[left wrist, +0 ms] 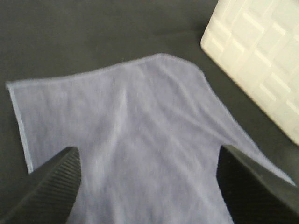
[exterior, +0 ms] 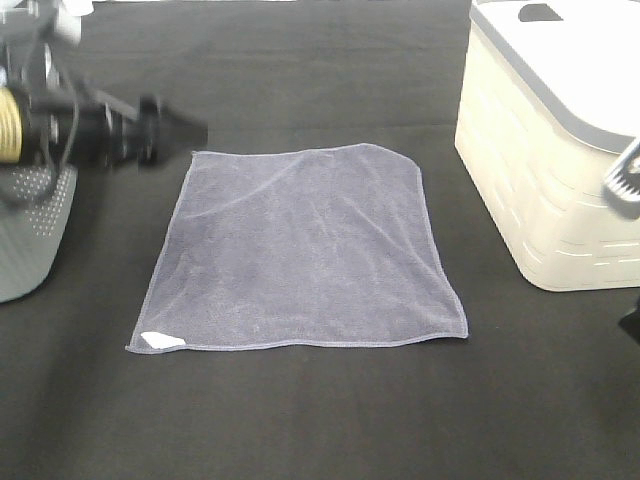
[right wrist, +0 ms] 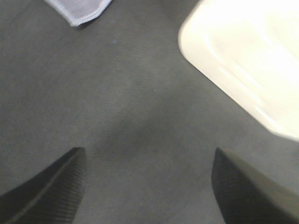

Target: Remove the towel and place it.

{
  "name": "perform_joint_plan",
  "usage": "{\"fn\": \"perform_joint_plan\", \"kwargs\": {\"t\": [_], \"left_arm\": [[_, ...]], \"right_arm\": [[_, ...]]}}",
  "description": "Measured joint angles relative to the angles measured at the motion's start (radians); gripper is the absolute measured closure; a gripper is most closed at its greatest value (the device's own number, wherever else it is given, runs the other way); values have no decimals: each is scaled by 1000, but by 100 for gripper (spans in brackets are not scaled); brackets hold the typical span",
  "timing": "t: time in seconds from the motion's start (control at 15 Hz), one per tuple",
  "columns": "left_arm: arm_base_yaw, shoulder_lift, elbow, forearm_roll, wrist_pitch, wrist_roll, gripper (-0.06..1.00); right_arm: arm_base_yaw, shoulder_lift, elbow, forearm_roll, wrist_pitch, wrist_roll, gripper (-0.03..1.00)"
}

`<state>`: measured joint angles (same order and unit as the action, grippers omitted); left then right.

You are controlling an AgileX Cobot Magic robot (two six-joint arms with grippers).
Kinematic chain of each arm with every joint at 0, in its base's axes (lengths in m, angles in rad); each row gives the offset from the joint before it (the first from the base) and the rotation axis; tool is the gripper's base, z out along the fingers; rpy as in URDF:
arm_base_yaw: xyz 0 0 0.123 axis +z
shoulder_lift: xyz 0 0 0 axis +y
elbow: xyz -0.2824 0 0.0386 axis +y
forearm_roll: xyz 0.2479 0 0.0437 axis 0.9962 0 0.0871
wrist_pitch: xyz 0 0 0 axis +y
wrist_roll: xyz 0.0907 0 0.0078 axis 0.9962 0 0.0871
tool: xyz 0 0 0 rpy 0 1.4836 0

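Note:
The towel [exterior: 300,250] is a greyish-lavender cloth lying spread flat on the black table, with a small white tag [exterior: 160,340] at its near left corner. My left gripper [exterior: 195,133] hovers by the towel's far left corner. In the left wrist view it [left wrist: 148,154] is open and empty above the towel [left wrist: 131,121]. My right gripper [right wrist: 147,154] is open and empty over bare table; one towel corner [right wrist: 79,9] shows beyond it. In the high view only a part of the right arm [exterior: 625,180] shows at the right edge.
A cream basket with a grey lid [exterior: 540,180] stands at the right, also in the left wrist view [left wrist: 261,60] and the right wrist view [right wrist: 247,60]. A grey perforated basket stands at the left edge.

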<state>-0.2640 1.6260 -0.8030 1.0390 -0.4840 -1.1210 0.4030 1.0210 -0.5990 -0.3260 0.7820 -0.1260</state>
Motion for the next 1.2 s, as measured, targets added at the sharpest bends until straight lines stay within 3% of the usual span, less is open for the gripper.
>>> {"fn": "perform_joint_plan", "kwargs": {"t": [0.27,0.4,0.53,0.6,0.67,0.73,0.8,0.87,0.93,1.07,1.2], "left_arm": [[0,-20,-275,351,45,-386,20],[0,-20,-405,474,143,-527,21],[0,-20,-497,555,294,-577,22],[0,-20,-555,586,457,-559,22],[0,-20,-555,586,457,-559,22],[0,-20,-565,587,538,-515,22],[0,-20,-567,517,714,-367,22],[1,-20,-578,410,781,-244,22],[2,-20,-585,352,812,-159,22],[2,-20,-649,-10,897,250,22],[2,-13,-769,-385,1018,671,22]], "right_arm": [[0,-97,-22,-74,50,244,23],[0,-112,-71,-118,53,316,23],[0,-113,-134,-179,47,352,23],[0,-113,-191,-265,10,369,23],[0,-113,-191,-265,10,369,23],[0,-113,-209,-311,-15,400,23],[0,-112,-231,-427,-78,516,23],[0,-102,-243,-479,-114,587,23],[0,-91,-249,-499,-128,628,23],[0,-9,-316,-562,-163,760,23],[0,121,-443,-567,-168,818,23]]}}
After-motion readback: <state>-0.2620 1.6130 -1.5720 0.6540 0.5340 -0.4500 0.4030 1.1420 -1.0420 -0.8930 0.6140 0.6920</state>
